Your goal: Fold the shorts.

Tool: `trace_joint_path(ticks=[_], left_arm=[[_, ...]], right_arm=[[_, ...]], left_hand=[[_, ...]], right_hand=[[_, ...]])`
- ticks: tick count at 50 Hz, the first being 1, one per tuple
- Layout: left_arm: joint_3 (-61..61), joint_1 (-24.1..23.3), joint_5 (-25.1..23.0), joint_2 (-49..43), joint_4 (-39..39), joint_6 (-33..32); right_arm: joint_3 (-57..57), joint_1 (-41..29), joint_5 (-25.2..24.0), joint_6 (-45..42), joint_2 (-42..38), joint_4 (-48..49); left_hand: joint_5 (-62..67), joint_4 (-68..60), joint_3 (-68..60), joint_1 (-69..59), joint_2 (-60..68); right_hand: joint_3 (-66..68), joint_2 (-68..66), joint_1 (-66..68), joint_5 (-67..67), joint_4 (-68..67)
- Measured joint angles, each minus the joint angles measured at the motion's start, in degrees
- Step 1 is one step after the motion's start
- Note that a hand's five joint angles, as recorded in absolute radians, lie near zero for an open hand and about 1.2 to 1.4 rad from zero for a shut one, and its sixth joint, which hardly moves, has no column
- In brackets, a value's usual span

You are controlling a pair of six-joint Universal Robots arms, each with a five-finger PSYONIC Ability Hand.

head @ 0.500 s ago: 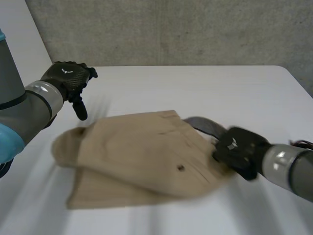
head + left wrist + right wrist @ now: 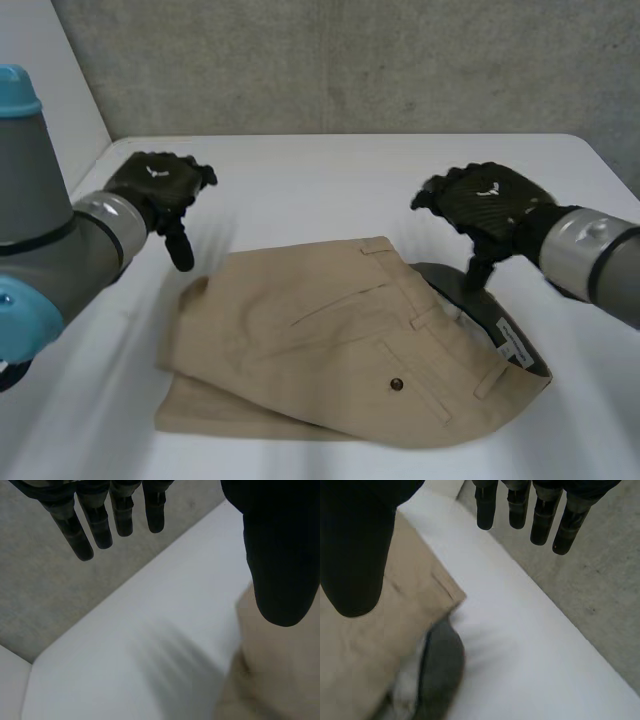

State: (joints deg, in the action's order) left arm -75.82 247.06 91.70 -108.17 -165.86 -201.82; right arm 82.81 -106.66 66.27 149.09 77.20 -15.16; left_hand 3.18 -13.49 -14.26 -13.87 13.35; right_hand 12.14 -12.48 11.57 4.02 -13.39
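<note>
Since the earlier frame the right hand [image 2: 490, 205] has come off the waistband end of the khaki shorts [image 2: 320, 340] and now hangs above that end, touching nothing; the shorts, caught mid-swing then, lie still on the white surface [image 2: 330, 165]. They are folded over on themselves, a lower layer peeking out along the edge nearest the robot, and the waistband [image 2: 470, 290] gapes to show its grey lining and a white label [image 2: 509, 346] (a dark button [image 2: 397, 384] sits on the top layer, near the waistband). In its own wrist view the right hand's fingers [image 2: 519, 507] hang straight and spread, well apart from the thumb [image 2: 355, 550], gripping nothing. At the opposite end of the shorts the left hand [image 2: 158, 185] hovers just off the leg hems, likewise slack and empty, with straight fingers in its wrist view and the cloth's edge below its thumb.
</note>
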Motion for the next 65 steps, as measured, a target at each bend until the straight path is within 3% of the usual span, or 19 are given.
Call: trace_joint_path(ticks=[5,17,20,23,26,34,47,52,53,56,63,65], left_arm=[[-4.8,-0.8,1.8,0.0,-0.1,0.5],[-21.7,1.5,3.6,5.7,-3.0,4.7],[-25.7,2.4,3.5,7.4,-5.5,5.1],[-29.7,3.1,3.4,8.8,-8.9,5.2],[-31.9,3.3,3.3,9.3,-11.0,5.2],[-34.2,2.9,1.9,8.5,-14.7,5.3],[-33.1,2.2,1.3,4.2,-19.7,5.3],[-32.3,1.5,1.1,2.9,-20.0,5.4],[-31.7,0.7,0.5,2.0,-20.1,5.4],[-30.6,-0.1,-0.8,1.0,-20.1,5.4],[-23.1,-0.5,-3.3,0.4,-20.7,5.4],[-15.6,-0.3,-3.6,0.4,-21.0,5.3]], right_arm=[[-1.6,-5.3,1.6,7.5,-5.6,4.3],[-7.3,-11.2,7.7,7.9,-19.4,7.2],[-8.0,-11.4,8.0,7.6,-21.4,7.8],[-8.6,-11.6,8.2,7.6,-23.0,9.5],[-8.7,-11.5,8.5,7.8,-23.3,11.5],[-8.3,-11.3,11.8,8.2,-20.1,15.0],[-5.4,-10.8,14.0,8.2,-14.4,10.9],[-4.8,-10.8,14.0,8.2,-13.9,10.5],[-4.7,-10.9,14.0,8.1,-13.9,10.5],[-5.0,-11.1,14.1,7.9,-14.2,10.6],[-9.5,-11.2,15.0,6.4,-14.5,12.1],[-13.8,-11.3,15.9,5.0,-14.4,15.1]], left_hand=[[6.0,-5.6,-4.6,-5.5,5.6],[11.1,-10.6,-9.6,-9.6,10.6],[12.2,-11.7,-10.9,-10.9,11.8],[14.7,-14.3,-13.3,-14.4,14.2],[16.9,-16.6,-15.5,-16.2,16.5],[17.2,-17.1,-16.2,-16.2,17.1],[19.3,-19.0,-18.1,-18.0,19.3],[25.5,-25.5,-24.6,-23.9,25.5],[41.6,-41.7,-40.8,-40.8,42.6],[52.4,-52.7,-51.4,-50.5,52.9],[53.4,-54.7,-53.5,-50.6,54.9],[53.4,-54.8,-53.7,-50.6,55.1]], right_hand=[[0.5,-0.5,0.3,0.2,-0.2],[11.2,-10.0,8.7,8.6,-9.9],[21.9,-21.5,17.5,18.7,-20.7],[45.6,-46.4,34.4,41.1,-44.5],[53.8,-54.5,40.5,48.5,-53.5],[54.4,-54.9,42.2,49.9,-54.6],[54.9,-54.9,43.7,51.5,-54.6],[54.9,-54.9,43.7,51.5,-54.6],[54.9,-54.9,43.7,51.5,-54.6],[55.0,-54.9,44.3,51.5,-54.6],[55.3,-54.9,44.6,51.5,-54.6],[55.3,-54.9,44.9,51.5,-54.6]])
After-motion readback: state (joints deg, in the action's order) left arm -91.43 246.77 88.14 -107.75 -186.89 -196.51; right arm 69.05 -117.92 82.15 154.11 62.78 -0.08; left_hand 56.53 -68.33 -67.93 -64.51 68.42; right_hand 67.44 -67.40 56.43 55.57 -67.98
